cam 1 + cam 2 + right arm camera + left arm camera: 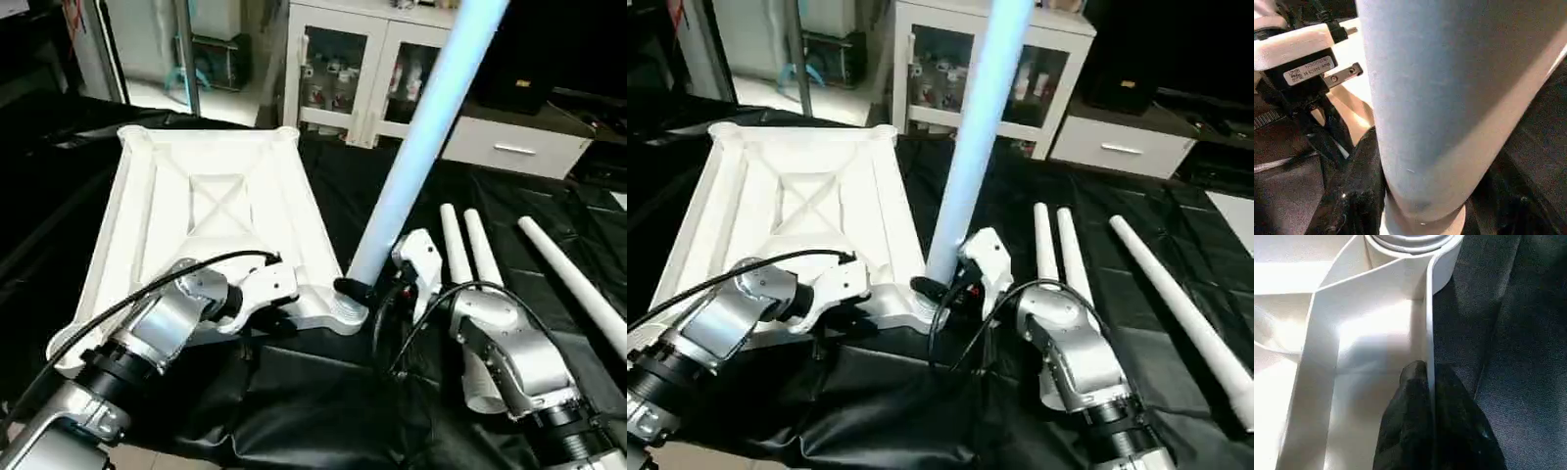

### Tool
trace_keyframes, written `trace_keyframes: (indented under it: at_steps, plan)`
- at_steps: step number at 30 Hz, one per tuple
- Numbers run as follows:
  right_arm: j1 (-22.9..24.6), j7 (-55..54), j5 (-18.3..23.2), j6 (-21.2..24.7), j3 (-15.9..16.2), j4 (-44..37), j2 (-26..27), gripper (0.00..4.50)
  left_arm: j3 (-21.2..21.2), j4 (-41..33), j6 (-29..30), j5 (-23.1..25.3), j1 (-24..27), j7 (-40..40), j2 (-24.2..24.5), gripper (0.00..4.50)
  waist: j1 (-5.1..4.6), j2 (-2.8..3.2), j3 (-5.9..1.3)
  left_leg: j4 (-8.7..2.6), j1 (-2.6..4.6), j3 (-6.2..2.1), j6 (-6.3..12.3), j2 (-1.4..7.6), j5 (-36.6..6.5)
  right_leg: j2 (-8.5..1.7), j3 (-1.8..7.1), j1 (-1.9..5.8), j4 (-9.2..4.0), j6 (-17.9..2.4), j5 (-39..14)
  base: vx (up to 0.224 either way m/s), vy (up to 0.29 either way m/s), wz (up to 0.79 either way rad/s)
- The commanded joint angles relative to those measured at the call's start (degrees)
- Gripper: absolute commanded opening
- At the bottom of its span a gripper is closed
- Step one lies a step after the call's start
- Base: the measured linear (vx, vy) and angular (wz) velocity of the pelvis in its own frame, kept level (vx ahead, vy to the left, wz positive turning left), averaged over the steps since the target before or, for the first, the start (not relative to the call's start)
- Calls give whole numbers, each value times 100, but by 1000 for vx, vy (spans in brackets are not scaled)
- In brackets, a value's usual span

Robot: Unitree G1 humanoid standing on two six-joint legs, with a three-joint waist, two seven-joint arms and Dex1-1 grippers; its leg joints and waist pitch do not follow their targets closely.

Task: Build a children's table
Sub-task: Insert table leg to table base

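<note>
Your tabletop lies underside up on the black cloth, its X ribs facing you, with the near right corner socket close to both grippers. One leg stands in that socket, leaning up and away to the right. Three more legs lie on the cloth to your right: a pair side by side just beyond your right forearm, and a single one farther out, angled toward the edge. Behind the work you have a white glass-door cabinet and a low white drawer unit, well apart from the table.

Your right gripper is clamped around the bottom of the standing leg, a black finger on each side. Your left gripper is pinched onto the tabletop's rim wall near the same corner.

The head views give you the whole layout but hide the left pinch under the wrist. Your left wrist view shows one black finger on either face of the thin wall, with the socket just ahead. Your right wrist view shows the leg's base up close, and the left gripper's labelled body beyond it.
</note>
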Motion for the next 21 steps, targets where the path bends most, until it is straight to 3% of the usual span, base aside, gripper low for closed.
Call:
trace_keyframes:
  at_steps: [1, 7, 8, 9, 10, 11, 12, 13, 14, 15, 16, 17, 18, 19, 20, 21]
  plan:
    - [358, -146, -498, 323, 272, 788, -73, 185, 107, 83, -17, -51, 31, 122, -60, 0, -18, 49, -64, -519, 182, -336, -520, 373, -3804, -431, 203, -170, -620, -382, -3466, 0, 0, 0]
    - [112, -1267, -726, 237, -27, 1365, 325, 185, 481, 44, 434, -193, -11, 676, -373, 0, -94, 41, -45, -539, 169, -388, -602, 356, -4131, -415, 114, -165, -653, -306, -3761, 0, 0, 0]
    - [11, -1645, -748, 246, -156, 1559, 477, 185, 568, 39, 595, -211, -66, 875, -520, 0, -128, 67, -31, -562, 181, -418, -656, 357, -4329, -404, 52, -152, -663, -304, -3774, -51, 18, -16]
    - [-127, -2087, -771, 269, -296, 1814, 649, 185, 662, 57, 759, -223, -151, 1127, -713, 0, -163, 105, -25, -639, 161, -464, -734, 368, -4631, -352, -65, -76, -650, -308, -3609, -61, 33, -18]
    - [-247, -2428, -814, 240, -378, 2035, 765, 185, 765, 83, 923, -246, -237, 1353, -897, 0, -237, 168, -8, -857, 34, -487, -846, 410, -5179, -206, -242, 92, -472, -381, -2969, -61, 33, -18]
    - [-366, -2689, -842, 206, -435, 2251, 868, 185, 855, 107, 1066, -259, -326, 1562, -1069, 0, -189, 201, -39, -1015, -106, -454, -864, 449, -5355, -133, -255, 270, -163, -467, -2358, -119, 29, -12]
    - [-488, -3012, -915, 163, -475, 2466, 960, 185, 941, 136, 1208, -263, -417, 1767, -1233, 0, 188, 191, -11, -1432, -635, -82, -764, 473, -5668, 65, -336, 619, 765, -444, -1210, -115, -14, 19]
    - [-561, -3205, -960, 138, -497, 2593, 1014, 185, 990, 154, 1288, -261, -472, 1886, -1329, 0, 123, 4, -111, -1205, -77, 271, -672, 279, -4416, -17, -87, 147, 437, -460, -1714, -115, -14, 19]
    - [-561, -3205, -960, 138, -497, 2593, 1014, 185, 990, 154, 1288, -261, -472, 1886, -1329, 0, 103, -331, -175, -475, 329, 21, -738, 239, -3538, -476, 114, -239, -186, -324, -3201, 63, -114, 19]
    - [-851, -3789, -1032, -48, -558, 3029, 1244, 185, 1055, 263, 1457, -74, -689, 2399, -1606, 0, 160, -264, -76, 428, 215, -318, -176, 86, -1138, -1095, 480, -307, -882, -316, -5044, 141, -84, -32]
    - [-893, -3886, -1046, -76, -567, 3093, 1277, 185, 1063, 280, 1476, -45, -719, 2472, -1644, 0, 148, -306, -101, 421, -280, -547, -82, 57, -449, -1138, 531, 157, -652, -451, -4763, 141, -84, -32]
    - [-1029, -4188, -1093, -179, -604, 3305, 1384, 185, 1086, 329, 1537, 51, -811, 2707, -1763, 0, 248, -26, -227, -193, -109, -445, -621, 306, 174, -416, 13, 129, -211, -568, -1879, 70, 40, -34]
    - [-1184, -4457, -1070, -234, -668, 3562, 1527, 185, 1124, 377, 1582, 113, -898, 2929, -1894, 0, 129, -61, -187, -256, 53, -460, -600, 390, -243, -226, 4, -49, -87, -615, -1063, 0, 0, 0]
    - [-1220, -4512, -1069, -253, -680, 3623, 1556, 185, 1131, 385, 1589, 121, -912, 2969, -1917, 0, 28, 18, -213, -302, 113, -419, -754, 415, -714, -224, 31, -32, -45, -939, -57, 0, 0, 0]
    - [-1457, -4814, -1045, -366, -759, 4025, 1751, 185, 1166, 425, 1645, 168, -992, 3200, -2057, 0, -22, -33, -204, -334, -34, -414, -783, 380, -792, -247, 52, 92, -14, -1014, 173, 0, 0, 0]
    - [-1613, -5050, -1044, -455, -828, 4251, 1856, 185, 1163, 429, 1693, 183, -1024, 3308, -2109, 0, -12, -56, -193, -380, -76, -365, -816, 333, -1215, -262, 65, 122, -84, -1006, -65, 0, 0, 0]
